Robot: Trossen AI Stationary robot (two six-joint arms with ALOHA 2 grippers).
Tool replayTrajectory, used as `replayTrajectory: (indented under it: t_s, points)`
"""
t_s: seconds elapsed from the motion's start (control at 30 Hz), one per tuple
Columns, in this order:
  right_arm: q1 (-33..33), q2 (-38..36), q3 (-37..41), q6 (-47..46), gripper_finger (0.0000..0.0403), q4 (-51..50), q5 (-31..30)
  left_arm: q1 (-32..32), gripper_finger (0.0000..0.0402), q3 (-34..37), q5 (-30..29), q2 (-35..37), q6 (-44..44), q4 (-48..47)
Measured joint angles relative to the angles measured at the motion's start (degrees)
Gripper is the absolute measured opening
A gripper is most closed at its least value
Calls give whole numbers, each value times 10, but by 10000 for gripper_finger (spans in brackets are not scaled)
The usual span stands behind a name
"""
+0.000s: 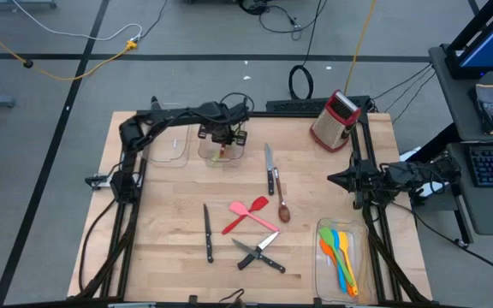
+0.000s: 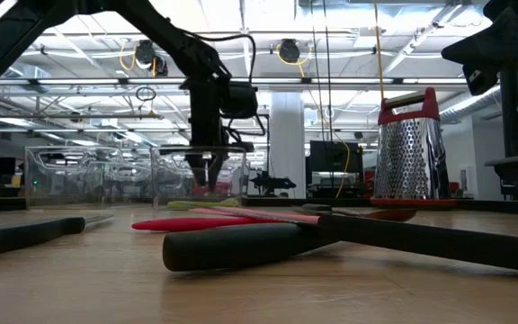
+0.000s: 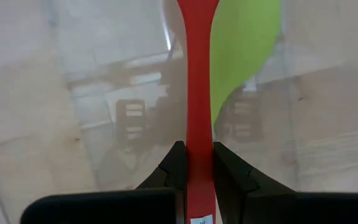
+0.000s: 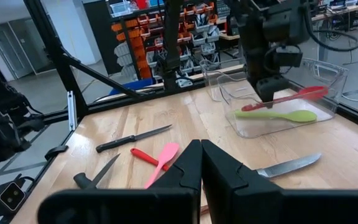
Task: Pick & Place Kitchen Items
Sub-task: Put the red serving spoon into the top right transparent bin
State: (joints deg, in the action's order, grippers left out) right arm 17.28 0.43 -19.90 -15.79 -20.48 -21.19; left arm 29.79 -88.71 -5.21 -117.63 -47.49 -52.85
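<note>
My left gripper (image 1: 221, 145) is down inside a clear bin (image 1: 204, 156) at the table's far side, shut on a red utensil (image 3: 197, 74). A green spoon (image 3: 244, 43) lies on the bin's floor beside it. Both also show in the right wrist view, the red utensil (image 4: 291, 97) and the green spoon (image 4: 278, 116). On the table lie a red spatula and a pink spatula (image 1: 246, 214), a brown spoon (image 1: 282, 204) and several black-handled knives (image 1: 259, 253). My right gripper (image 4: 201, 163) is shut and empty at the table's right edge. My left gripper pinches the red utensil's slim handle (image 3: 199, 155) between its two fingers. The fingers come from above, pointing down, and lie across the handle. The utensil lies about level inside the bin, over the green spoon; whether it touches the bin's floor I cannot tell.
A second clear bin (image 1: 169, 152) stands left of the first. A clear bin (image 1: 322, 274) at the near right holds several coloured utensils. A red box grater (image 1: 334, 120) stands at the far right. One knife (image 1: 270, 167) lies near the middle.
</note>
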Motion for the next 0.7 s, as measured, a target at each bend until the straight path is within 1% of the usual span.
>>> replayTrajectory:
  t_s: [0.13, 0.3, 0.7]
  points:
    - [0, 0, 0, -2, 0, 0, 0, 2, 36, 0, 20, -14, 10, 1]
    - [0, 0, 0, -2, 0, 0, 0, 2, 38, 0, 25, -21, 11, 5]
    - [0, 0, 0, -7, 0, 0, 0, 2, 142, 0, 22, -21, 9, 32]
